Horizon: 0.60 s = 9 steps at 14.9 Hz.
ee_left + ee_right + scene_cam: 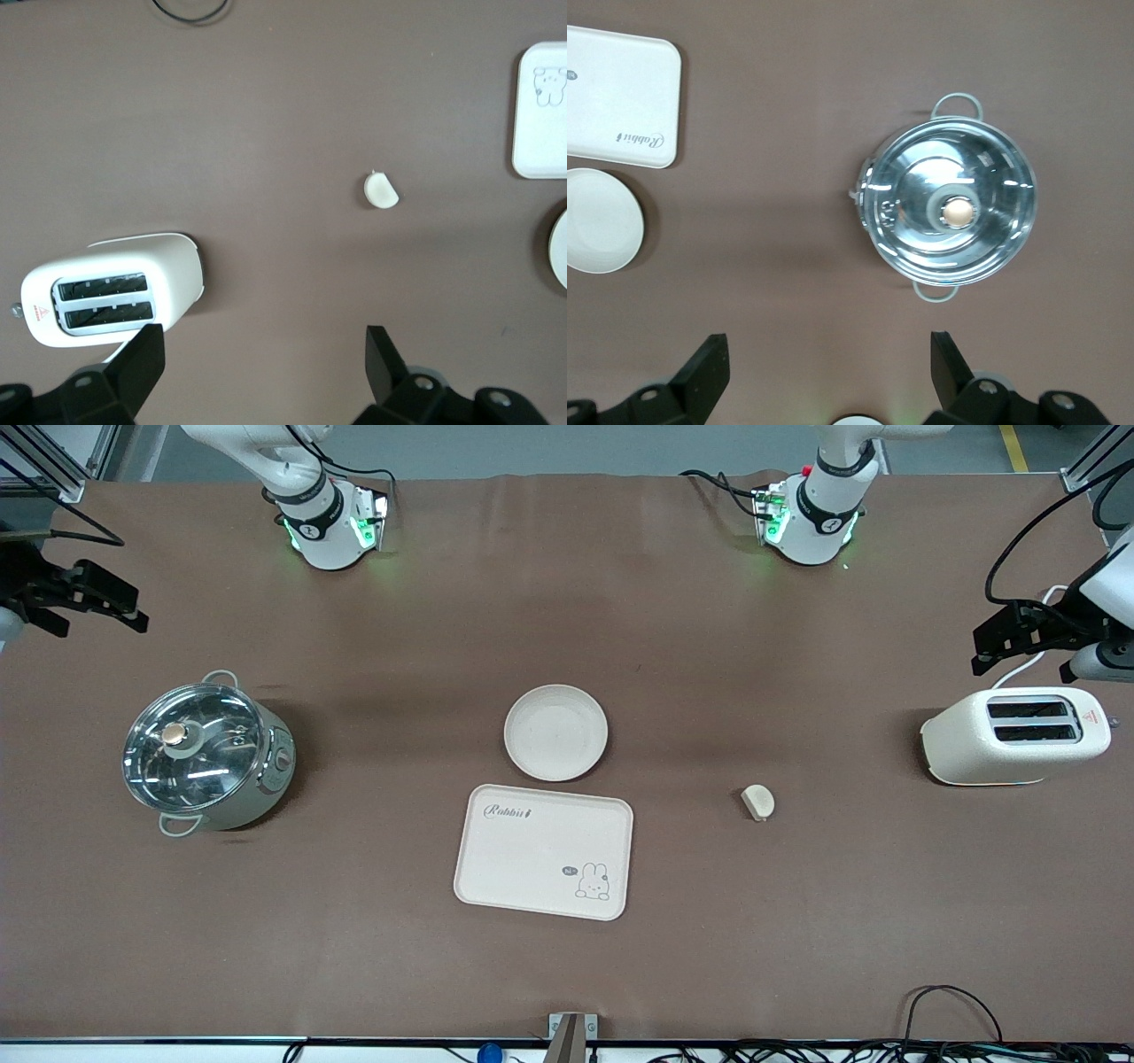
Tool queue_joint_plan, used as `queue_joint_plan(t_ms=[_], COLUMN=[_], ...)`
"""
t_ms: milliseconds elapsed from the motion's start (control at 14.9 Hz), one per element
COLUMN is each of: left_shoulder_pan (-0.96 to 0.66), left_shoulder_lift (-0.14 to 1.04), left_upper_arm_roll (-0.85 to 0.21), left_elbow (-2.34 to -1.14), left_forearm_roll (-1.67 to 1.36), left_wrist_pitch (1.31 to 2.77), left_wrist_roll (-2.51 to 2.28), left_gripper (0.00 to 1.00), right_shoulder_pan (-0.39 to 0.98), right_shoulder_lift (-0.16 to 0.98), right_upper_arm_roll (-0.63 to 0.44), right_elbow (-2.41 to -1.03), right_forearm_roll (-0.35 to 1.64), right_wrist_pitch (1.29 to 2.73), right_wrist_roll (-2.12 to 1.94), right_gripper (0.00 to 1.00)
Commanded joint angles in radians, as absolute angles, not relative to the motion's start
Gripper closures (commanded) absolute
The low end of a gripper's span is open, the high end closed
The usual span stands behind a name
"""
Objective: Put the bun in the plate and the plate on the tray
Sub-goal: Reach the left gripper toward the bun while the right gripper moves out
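Note:
The round cream plate (pixel 555 732) lies empty at the table's middle. The rabbit tray (pixel 544 851) lies just nearer the front camera than the plate and is also empty. The small pale bun (pixel 757 802) lies on the table toward the left arm's end, between the tray and the toaster. My left gripper (pixel 983 646) is open and empty, up in the air beside the toaster; its wrist view shows the bun (pixel 381 190), the tray's corner (pixel 542 111) and the plate's rim (pixel 560 250). My right gripper (pixel 133 609) is open and empty, above the table near the pot; its wrist view shows the tray (pixel 620 97) and the plate (pixel 601 221).
A white toaster (pixel 1016 735) stands at the left arm's end of the table. A steel pot with a glass lid (pixel 208 755) stands at the right arm's end. Cables run along the table's edge nearest the front camera (pixel 948 1010).

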State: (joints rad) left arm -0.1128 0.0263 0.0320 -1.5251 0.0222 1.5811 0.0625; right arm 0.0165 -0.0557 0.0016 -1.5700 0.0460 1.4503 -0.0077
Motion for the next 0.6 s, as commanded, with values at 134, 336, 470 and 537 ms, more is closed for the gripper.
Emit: queue_joint_plan(t_ms=[134,336,470,537], left_shoulder_pan=[-0.184,-0.190,-0.192,-0.193], left_shoulder_lift=[0.259,0.417,0.459,0.471], left_upper_arm_roll=[-0.026,-0.052,-0.055,-0.055], left_elbow=[-1.601,-1.634,-1.714,-1.776], left_forearm_roll=[0.017,-0.012,-0.066,-0.084], left_wrist_pitch=[1.688,1.907,2.079,2.185], left_wrist_roll=[-0.149,-0.287,-0.299,-0.302], left_gripper=[0.00,0.00,0.00,0.00], right_shoulder_pan=[0.172,0.196,0.244,0.279], right_shoulder_lift=[0.072,0.112,0.115,0.118], right_upper_arm_roll=[0.000,-0.002,0.000,0.000], right_elbow=[-1.586,-1.656,-1.747,-1.784], right_forearm_roll=[0.095,0.143,0.144,0.144], right_wrist_pitch=[1.502,1.621,1.728,1.780], right_wrist_roll=[0.129,0.130,0.170,0.223], right_gripper=[0.00,0.00,0.00,0.00])
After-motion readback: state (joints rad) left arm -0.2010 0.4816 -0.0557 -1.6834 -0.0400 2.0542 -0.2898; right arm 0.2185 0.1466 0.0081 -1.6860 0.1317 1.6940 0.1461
